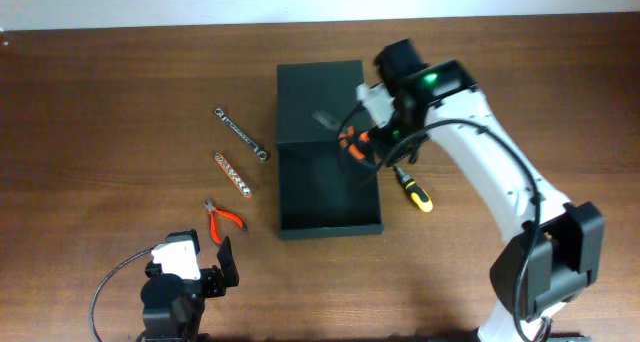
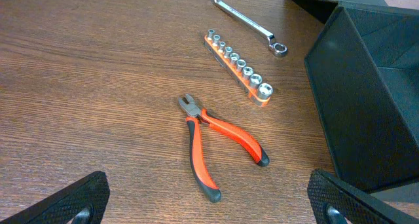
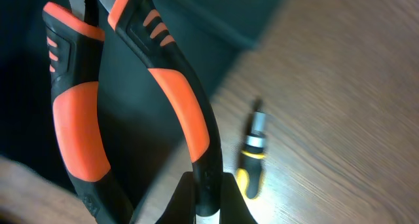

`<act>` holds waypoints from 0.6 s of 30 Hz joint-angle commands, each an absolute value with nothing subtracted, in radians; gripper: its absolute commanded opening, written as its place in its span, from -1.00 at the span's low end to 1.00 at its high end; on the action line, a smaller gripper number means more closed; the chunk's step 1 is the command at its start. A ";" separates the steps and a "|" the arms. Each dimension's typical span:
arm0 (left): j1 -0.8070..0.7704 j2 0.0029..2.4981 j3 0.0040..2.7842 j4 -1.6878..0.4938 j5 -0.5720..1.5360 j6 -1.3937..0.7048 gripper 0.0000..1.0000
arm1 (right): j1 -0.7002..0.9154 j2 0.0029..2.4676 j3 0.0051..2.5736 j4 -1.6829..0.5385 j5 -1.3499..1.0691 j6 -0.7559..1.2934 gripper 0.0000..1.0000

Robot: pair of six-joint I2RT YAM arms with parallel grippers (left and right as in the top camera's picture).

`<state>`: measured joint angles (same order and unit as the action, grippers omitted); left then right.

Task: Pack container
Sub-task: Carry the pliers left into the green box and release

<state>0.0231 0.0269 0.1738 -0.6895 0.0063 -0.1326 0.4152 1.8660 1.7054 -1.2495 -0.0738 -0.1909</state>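
The container (image 1: 330,229) sits in the middle of the table (image 1: 120,112). It is open, and its lid (image 1: 315,92) lies flat on the far side. I can't see any tool lying inside the box.

The right gripper (image 1: 365,142) hangs over the right edge of the box, near the hinge. Its fingers are pressed together on one handle of the held pliers (image 3: 177,99), which are orange and black. The pliers hang over the dark inside of the box.

I think the step now is putting this tool in the box. Next, the gripper should go a bit more to the left and lower. Then it can let go so the tool lands inside and not on the wall.

Just to the right of the box lies a yellow screwdriver (image 1: 413,191). To the left of the box lie a wrench (image 2: 245,21), a socket strip (image 2: 239,73) and the other pliers (image 2: 219,142). All of them are not yet packed, so most of the job is left.

The left gripper (image 1: 222,265) waits at the near side, close to the other pliers. Its fingers are spread wide and hold nothing.
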 commanded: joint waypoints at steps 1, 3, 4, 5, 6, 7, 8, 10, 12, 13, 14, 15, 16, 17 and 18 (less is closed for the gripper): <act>0.030 0.019 0.169 -0.685 -0.004 -0.142 0.98 | 0.489 1.830 1.726 -1.246 -0.098 -0.223 -0.92; 0.030 0.019 0.169 -0.685 -0.004 -0.142 0.98 | 0.527 1.831 1.718 -1.245 -0.093 -0.233 -0.92; 0.030 0.019 0.169 -0.685 -0.004 -0.142 0.98 | 0.542 1.832 1.711 -1.244 -0.094 -0.233 -0.92; 0.030 0.019 0.169 -0.685 -0.004 -0.142 0.98 | 0.554 1.832 1.700 -1.241 -0.094 -0.233 -0.92; 0.030 0.019 0.169 -0.685 -0.004 -0.142 0.98 | 0.564 1.835 1.688 -1.238 -0.093 -0.233 -0.92; 0.030 0.019 0.169 -0.685 -0.004 -0.142 0.98 | 0.572 1.839 1.670 -1.230 -0.093 -0.232 -0.92; 0.030 0.019 0.169 -0.685 -0.004 -0.142 0.98 | 0.575 1.840 1.647 -1.216 -0.094 -0.231 -0.92; 0.030 0.019 0.169 -0.685 -0.004 -0.142 0.98 | 0.576 1.840 1.588 -1.175 -0.094 -0.228 -0.92; 0.030 0.019 0.169 -0.685 -0.004 -0.142 0.98 | 0.575 1.840 1.535 -1.137 -0.094 -0.228 -0.92; 0.030 0.019 0.169 -0.685 -0.004 -0.142 0.98 | 0.575 1.840 1.512 -1.118 -0.094 -0.228 -0.92; 0.030 0.019 0.169 -0.685 -0.004 -0.142 0.98 | 0.576 1.840 1.491 -1.098 -0.094 -0.228 -0.92; 0.030 0.019 0.169 -0.685 -0.004 -0.142 0.98 | 0.576 1.840 1.468 -1.077 -0.094 -0.225 -0.92; 0.030 0.019 0.169 -0.685 -0.004 -0.142 0.98 | 0.575 1.840 1.454 -1.059 -0.094 -0.220 -0.92; 0.030 0.019 0.169 -0.685 -0.004 -0.142 0.98 | 0.575 1.840 1.441 -1.043 -0.094 -0.216 -0.92; 0.030 0.019 0.169 -0.685 -0.004 -0.142 0.98 | 0.575 1.840 1.430 -1.026 -0.094 -0.208 -0.92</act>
<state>0.0231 0.0269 0.1738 -0.6899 0.0063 -0.1326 0.5770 1.8633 1.4483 -1.0534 -0.0807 -0.2192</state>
